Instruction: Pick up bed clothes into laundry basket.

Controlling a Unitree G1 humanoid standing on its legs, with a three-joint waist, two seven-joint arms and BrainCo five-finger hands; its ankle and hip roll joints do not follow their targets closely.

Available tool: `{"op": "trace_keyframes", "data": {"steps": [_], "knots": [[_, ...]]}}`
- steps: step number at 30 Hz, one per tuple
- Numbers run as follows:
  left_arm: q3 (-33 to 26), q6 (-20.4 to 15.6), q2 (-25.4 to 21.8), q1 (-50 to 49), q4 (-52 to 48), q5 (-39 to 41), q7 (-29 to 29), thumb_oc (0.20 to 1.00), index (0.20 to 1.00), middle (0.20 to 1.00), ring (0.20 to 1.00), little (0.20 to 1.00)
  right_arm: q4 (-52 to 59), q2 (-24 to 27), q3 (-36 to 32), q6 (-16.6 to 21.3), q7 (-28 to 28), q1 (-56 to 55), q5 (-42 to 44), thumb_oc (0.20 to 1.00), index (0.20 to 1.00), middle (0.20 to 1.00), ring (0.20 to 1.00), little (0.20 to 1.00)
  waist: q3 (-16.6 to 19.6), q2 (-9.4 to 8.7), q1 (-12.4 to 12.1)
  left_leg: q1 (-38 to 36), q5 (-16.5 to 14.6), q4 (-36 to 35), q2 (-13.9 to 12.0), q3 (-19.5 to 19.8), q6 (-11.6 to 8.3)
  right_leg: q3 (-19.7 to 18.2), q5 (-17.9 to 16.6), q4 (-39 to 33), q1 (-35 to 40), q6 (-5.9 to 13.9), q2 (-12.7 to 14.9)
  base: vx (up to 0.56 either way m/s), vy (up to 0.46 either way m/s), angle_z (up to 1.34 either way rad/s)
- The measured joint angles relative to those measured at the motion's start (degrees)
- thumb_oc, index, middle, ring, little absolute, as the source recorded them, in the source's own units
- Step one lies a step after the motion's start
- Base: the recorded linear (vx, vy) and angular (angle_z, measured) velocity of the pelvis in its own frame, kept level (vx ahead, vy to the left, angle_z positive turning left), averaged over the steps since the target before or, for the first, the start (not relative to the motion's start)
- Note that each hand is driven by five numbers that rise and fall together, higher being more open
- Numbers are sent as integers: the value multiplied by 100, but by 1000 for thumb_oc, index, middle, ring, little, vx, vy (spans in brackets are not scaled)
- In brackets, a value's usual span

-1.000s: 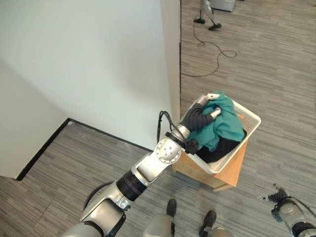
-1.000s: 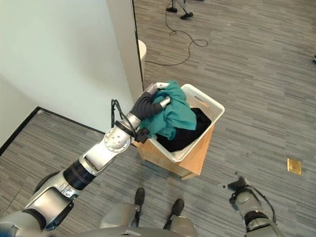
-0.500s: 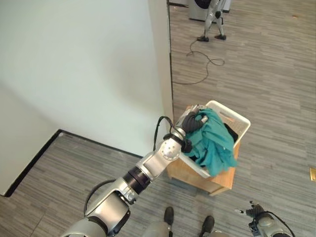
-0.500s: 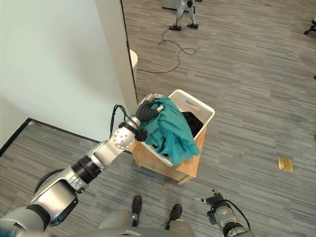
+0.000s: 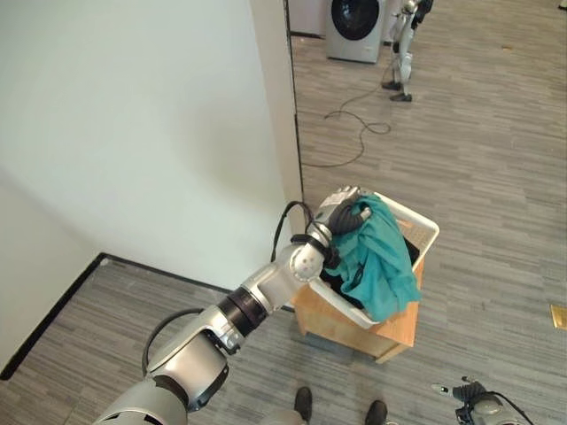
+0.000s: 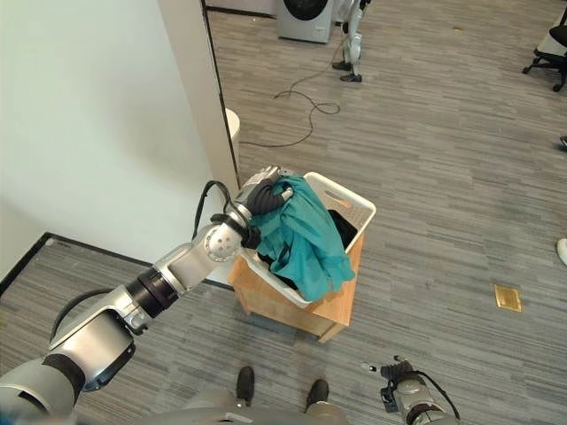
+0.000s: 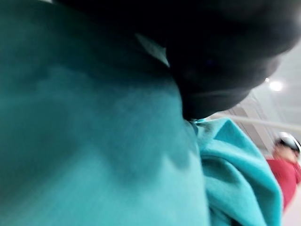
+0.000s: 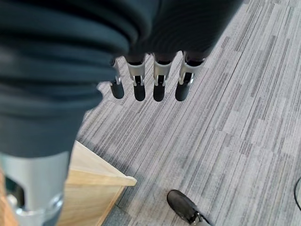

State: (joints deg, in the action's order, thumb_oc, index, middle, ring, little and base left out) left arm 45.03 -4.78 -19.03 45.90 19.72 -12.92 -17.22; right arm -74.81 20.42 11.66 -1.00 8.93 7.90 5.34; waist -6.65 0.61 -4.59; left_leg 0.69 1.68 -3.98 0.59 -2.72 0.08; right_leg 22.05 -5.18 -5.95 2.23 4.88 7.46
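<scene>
A white laundry basket (image 5: 427,230) stands on a low wooden stand (image 6: 299,310) beside the wall's corner. A teal cloth (image 5: 379,257) lies across it and hangs over its near rim, on top of dark clothes (image 6: 343,228). My left hand (image 5: 342,212) rests at the basket's back corner, its fingers curled into the top of the teal cloth (image 7: 94,141). Low at my right side, my right hand (image 6: 397,379) hangs over the floor, its fingers (image 8: 158,84) straight and holding nothing.
A pale wall (image 5: 133,133) ends at a corner just behind the basket. A washing machine (image 5: 358,27), another robot's legs (image 5: 404,62) and a floor cable (image 5: 354,133) lie farther off. A brass floor plate (image 6: 508,298) sits to the right. A person in red (image 7: 283,165) shows past the cloth.
The camera has shifted. The teal cloth, bunched high on the basket a second ago, has spread and now drapes over the near rim. My left hand still grips it at the back corner.
</scene>
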Motion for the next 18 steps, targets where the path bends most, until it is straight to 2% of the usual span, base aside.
{"op": "trace_keyframes", "data": {"steps": [4, 10, 14, 18], "knots": [[73, -3, -74, 787, 21, -91, -8, 200, 200, 200, 200, 200, -38, 81, -2, -4, -44, 20, 151, 1000, 1000, 1000, 1000, 1000, 50, 55, 0, 59, 0, -5, 0, -15, 0, -32, -1, 0, -78, 9, 3, 12, 26, -3], [348, -3, -25, 1572, 258, -145, -29, 200, 200, 200, 200, 200, -63, 153, 6, -31, -76, 232, 158, 1000, 1000, 1000, 1000, 1000, 74, 87, 147, 228, 6, 5, 2, -52, 9, -44, -15, 2, -256, 19, 3, 8, 36, -2], [466, -7, 70, 1582, 378, -186, -32, 200, 200, 200, 200, 200, -82, 271, 26, -40, -74, 437, 164, 1000, 1000, 1000, 1000, 1000, 75, 91, 175, 338, 10, 3, -8, -139, 17, -102, -46, 2, -403, 17, -1, -44, 62, -11], [466, 53, 41, 1551, 476, -199, -39, 200, 200, 200, 200, 200, 79, 139, 215, 1, -25, 408, 181, 1000, 1000, 1000, 1000, 1000, 66, 77, 215, 468, 14, 2, -13, -198, 21, -187, -73, 2, -576, 6, -18, -10, 47, -8]]}}
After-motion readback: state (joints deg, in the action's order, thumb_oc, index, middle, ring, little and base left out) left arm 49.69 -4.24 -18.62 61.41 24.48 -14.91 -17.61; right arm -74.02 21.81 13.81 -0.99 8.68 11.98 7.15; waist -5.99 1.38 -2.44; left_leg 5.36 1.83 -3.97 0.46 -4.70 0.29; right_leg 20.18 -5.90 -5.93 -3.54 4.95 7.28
